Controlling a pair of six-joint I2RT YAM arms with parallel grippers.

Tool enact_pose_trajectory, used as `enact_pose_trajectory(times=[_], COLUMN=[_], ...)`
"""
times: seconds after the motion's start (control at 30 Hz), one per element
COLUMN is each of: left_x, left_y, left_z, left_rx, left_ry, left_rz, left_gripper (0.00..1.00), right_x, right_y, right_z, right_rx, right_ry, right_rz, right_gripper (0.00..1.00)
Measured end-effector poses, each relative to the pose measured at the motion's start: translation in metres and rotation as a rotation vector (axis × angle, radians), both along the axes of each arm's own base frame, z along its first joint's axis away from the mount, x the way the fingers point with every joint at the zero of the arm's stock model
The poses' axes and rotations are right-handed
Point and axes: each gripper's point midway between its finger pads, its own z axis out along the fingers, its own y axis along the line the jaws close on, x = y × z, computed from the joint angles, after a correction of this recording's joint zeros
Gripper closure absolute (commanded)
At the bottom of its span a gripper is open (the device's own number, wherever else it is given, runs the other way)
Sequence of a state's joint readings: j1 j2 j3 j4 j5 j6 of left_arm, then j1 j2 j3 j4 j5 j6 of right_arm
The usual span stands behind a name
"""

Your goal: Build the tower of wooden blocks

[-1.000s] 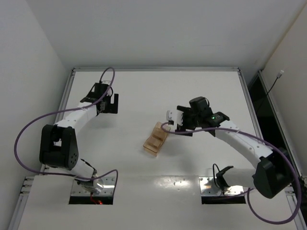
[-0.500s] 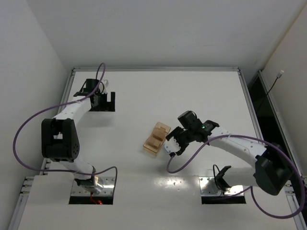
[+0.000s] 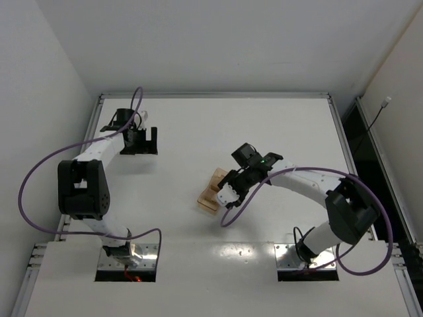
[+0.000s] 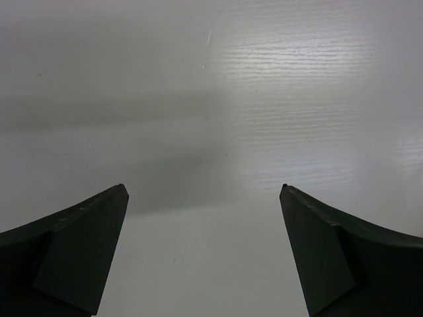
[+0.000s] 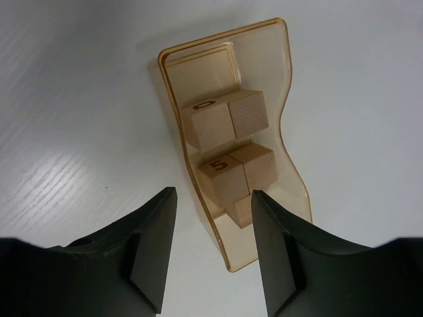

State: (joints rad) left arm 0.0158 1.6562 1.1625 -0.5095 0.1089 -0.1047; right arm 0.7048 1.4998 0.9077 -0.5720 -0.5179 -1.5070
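the step looks like fetching a first cube: the right gripper (image 5: 211,197) should centre on one of the wood blocks (image 5: 246,113) lying in the orange tray (image 5: 201,69) mid-table and keep its fingers off the tray walls. its fingers are spread, holding nothing, above the tray's near end. the left gripper (image 4: 203,188) is spread too, empty over the table (image 4: 277,79), and no tower stands yet.

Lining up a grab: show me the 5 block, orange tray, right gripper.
block marked 5 (image 5: 221,173): right wrist view, its numbered face.
orange tray (image 5: 201,74): right wrist view, bare far compartment.
right gripper (image 5: 213,192): right wrist view, between fingertips.
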Motion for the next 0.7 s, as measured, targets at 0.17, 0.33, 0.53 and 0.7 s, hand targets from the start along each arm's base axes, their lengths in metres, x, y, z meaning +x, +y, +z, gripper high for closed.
enact_pose_trajectory(times=[0.17, 0.33, 0.53, 0.7], left_x=[0.001, 0.001, 0.002, 0.004], left_y=[0.007, 0.012, 0.014, 0.017], left_z=[-0.002, -0.008, -0.015, -0.016], left_rx=[-0.001, -0.001, -0.002, -0.002], left_ry=[0.005, 0.023, 0.043, 0.046], left_rz=[0.018, 0.03, 0.038, 0.043], left_gripper=[0.01, 0.01, 0.01, 0.01], right_x=[0.006, 0.001, -0.003, -0.001], right_y=[0.008, 0.004, -0.001, 0.001], right_z=[-0.004, -0.012, -0.025, -0.034], right_rx=[-0.01, -0.039, -0.077, -0.094], right_ry=[0.015, 0.041, 0.075, 0.093], right_rz=[0.019, 0.042, 0.065, 0.073], right_gripper=[0.56, 0.57, 0.57, 0.58])
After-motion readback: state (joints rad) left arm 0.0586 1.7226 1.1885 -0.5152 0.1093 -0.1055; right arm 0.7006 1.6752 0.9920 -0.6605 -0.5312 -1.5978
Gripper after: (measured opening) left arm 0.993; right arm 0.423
